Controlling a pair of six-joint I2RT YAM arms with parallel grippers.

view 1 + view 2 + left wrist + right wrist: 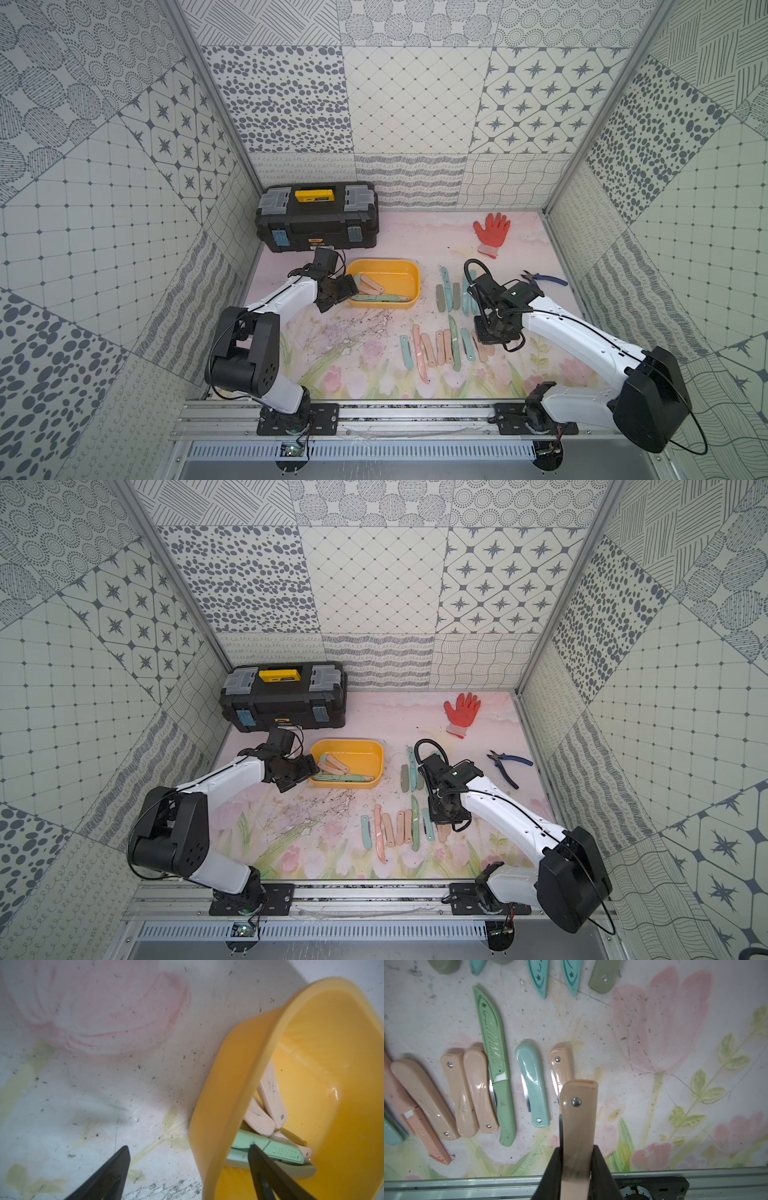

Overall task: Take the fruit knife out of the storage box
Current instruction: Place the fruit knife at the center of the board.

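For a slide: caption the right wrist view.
Right gripper holds a peach folding knife above knives laid out on the floral mat.

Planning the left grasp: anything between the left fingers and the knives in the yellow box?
The storage box's near wall: it sits between the left gripper's open fingers, one outside, one inside by the green knife. Pink knives crowd it.
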